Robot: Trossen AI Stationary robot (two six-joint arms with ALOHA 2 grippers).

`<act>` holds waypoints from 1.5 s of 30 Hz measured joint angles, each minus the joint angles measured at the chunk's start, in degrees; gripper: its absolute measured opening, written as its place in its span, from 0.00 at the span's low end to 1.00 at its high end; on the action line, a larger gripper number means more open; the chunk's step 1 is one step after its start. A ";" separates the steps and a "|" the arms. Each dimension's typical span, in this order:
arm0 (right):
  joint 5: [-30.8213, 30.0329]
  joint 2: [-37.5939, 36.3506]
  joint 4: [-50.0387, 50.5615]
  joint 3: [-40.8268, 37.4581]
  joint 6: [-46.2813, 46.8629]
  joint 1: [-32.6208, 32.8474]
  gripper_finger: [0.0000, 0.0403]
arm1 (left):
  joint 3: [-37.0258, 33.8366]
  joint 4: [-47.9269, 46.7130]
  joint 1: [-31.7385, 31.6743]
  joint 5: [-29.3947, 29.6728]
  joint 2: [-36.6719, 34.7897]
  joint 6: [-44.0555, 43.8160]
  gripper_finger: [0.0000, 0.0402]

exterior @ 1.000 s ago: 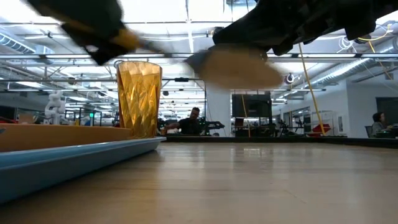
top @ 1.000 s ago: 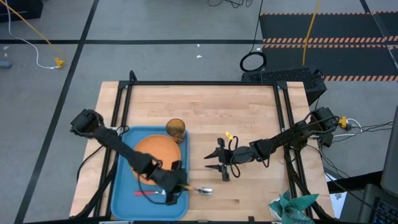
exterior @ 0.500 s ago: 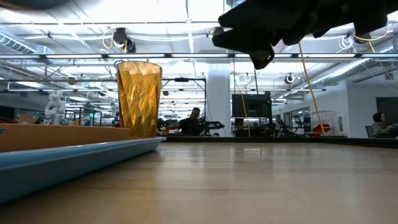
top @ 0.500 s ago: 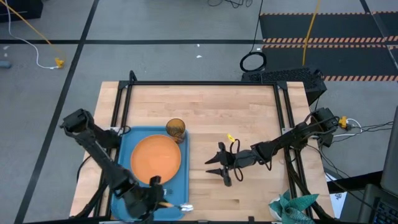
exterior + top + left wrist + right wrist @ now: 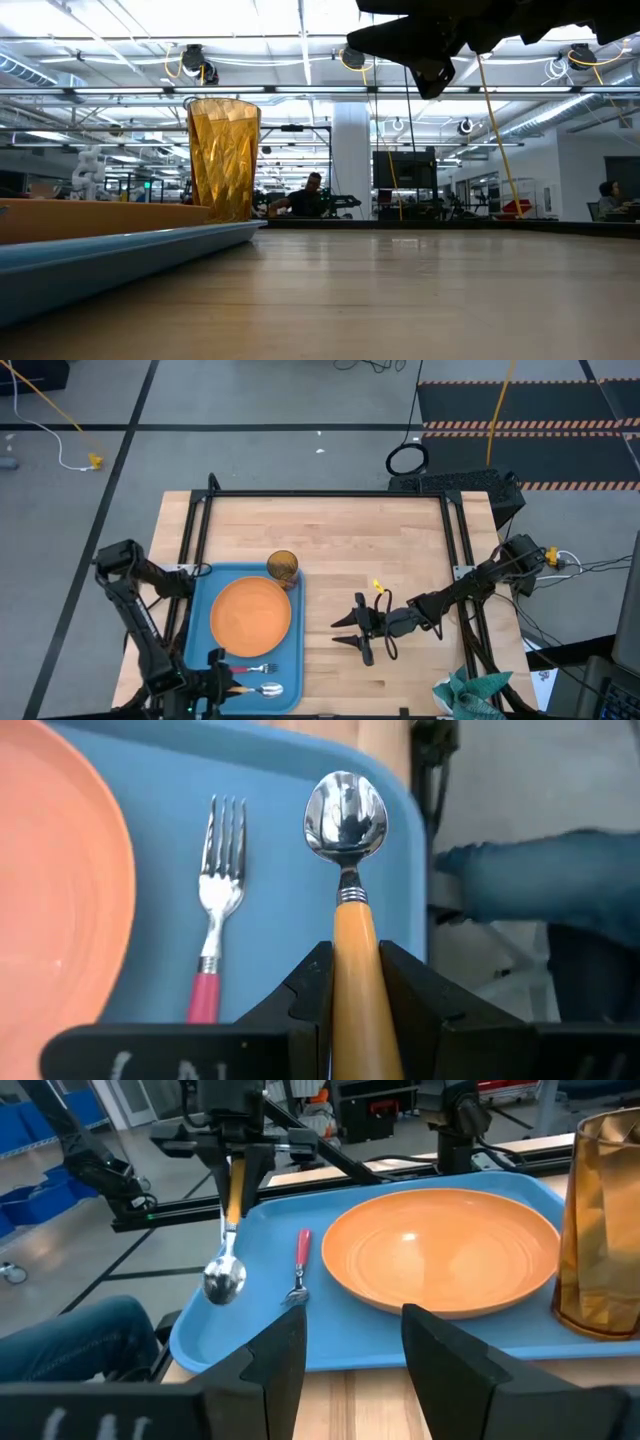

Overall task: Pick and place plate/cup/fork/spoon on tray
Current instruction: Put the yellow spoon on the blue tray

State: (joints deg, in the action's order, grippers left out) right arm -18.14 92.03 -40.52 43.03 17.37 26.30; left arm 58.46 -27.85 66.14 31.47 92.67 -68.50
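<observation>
The light-blue tray (image 5: pixel 200 615) lies at the table's near left. On it are the orange plate (image 5: pixel 250 615), the amber cup (image 5: pixel 283 568) upright at its far right corner, and the red-handled fork (image 5: pixel 250 670) lying flat near the near rim. My left gripper (image 5: pixel 215 686) is at the tray's near left corner, shut on the orange-handled spoon (image 5: pixel 262 690), which is beside the fork (image 5: pixel 222 890). My right gripper (image 5: pixel 343 633) is open and empty above the bare wood right of the tray. My left gripper pinches the spoon's orange handle (image 5: pixel 352 945) between its two fingers, well back from the bowl. The fingers come from the table's left and lie along the spoon. The silver bowl (image 5: pixel 345 812) points toward the table's right, over the tray floor; whether it rests there I cannot tell.
A person's leg in blue jeans (image 5: pixel 540 870) is just beyond the table's near left edge. A green cloth (image 5: pixel 470 695) lies at the near right corner. Black frame rails (image 5: pixel 200 530) run along the table's left and right sides. Bare wood (image 5: pixel 380 550) lies right of the tray.
My left gripper has swung toward the table's left and near edges with the spoon. The spoon's bowl, then past the tray's right rim, is now over the tray beside the fork. My right gripper has gone a little up and toward the near edge, still open.
</observation>
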 joint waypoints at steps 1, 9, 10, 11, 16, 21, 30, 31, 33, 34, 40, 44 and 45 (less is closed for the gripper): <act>-0.06 0.00 -0.02 0.00 0.00 0.04 0.39 | 0.00 0.32 0.63 1.10 0.01 -0.62 0.17; 0.01 0.00 0.07 0.00 0.08 0.07 0.39 | 0.00 0.88 3.31 7.61 1.12 0.47 0.17; 0.06 0.00 0.12 0.00 0.04 0.07 0.39 | 0.00 0.87 3.40 7.59 1.71 0.54 0.17; 0.12 0.00 0.18 0.00 0.02 0.07 0.39 | 0.00 0.87 3.52 7.57 2.42 0.55 0.17; 0.16 0.00 0.49 -0.01 -0.10 0.07 0.39 | 0.00 1.01 4.25 7.49 4.36 1.13 0.17; 0.16 0.00 0.48 -0.02 -0.07 0.07 0.39 | 0.00 -0.81 5.06 6.59 4.49 0.43 0.17; 0.19 0.00 0.47 -0.02 0.15 0.35 0.39 | -0.09 -2.04 5.24 6.50 4.99 0.98 0.17; 0.19 0.00 0.47 -0.02 0.17 0.46 0.39 | -0.12 -2.00 5.16 6.22 5.57 0.89 0.17; 0.20 0.00 0.47 -0.02 0.17 0.62 0.39 | -0.17 -1.66 5.15 5.34 6.91 0.88 0.17; 0.21 0.00 0.49 -0.02 0.15 0.78 0.39 | -0.17 -1.12 5.15 4.71 7.58 0.90 0.17; 0.21 0.00 0.47 -0.02 0.17 0.82 0.39 | -0.20 0.56 5.18 4.49 10.04 0.45 0.17; 0.19 0.00 0.47 -0.02 0.20 0.84 0.39 | -0.20 0.48 5.17 4.50 10.37 0.39 0.17; 0.16 0.00 0.47 -0.02 0.20 0.82 0.39 | -0.20 0.38 5.17 4.51 10.37 0.36 0.17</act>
State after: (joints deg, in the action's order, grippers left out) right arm -17.98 92.03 -40.05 43.00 17.56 27.11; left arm 58.26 -27.47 71.31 35.99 103.04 -68.14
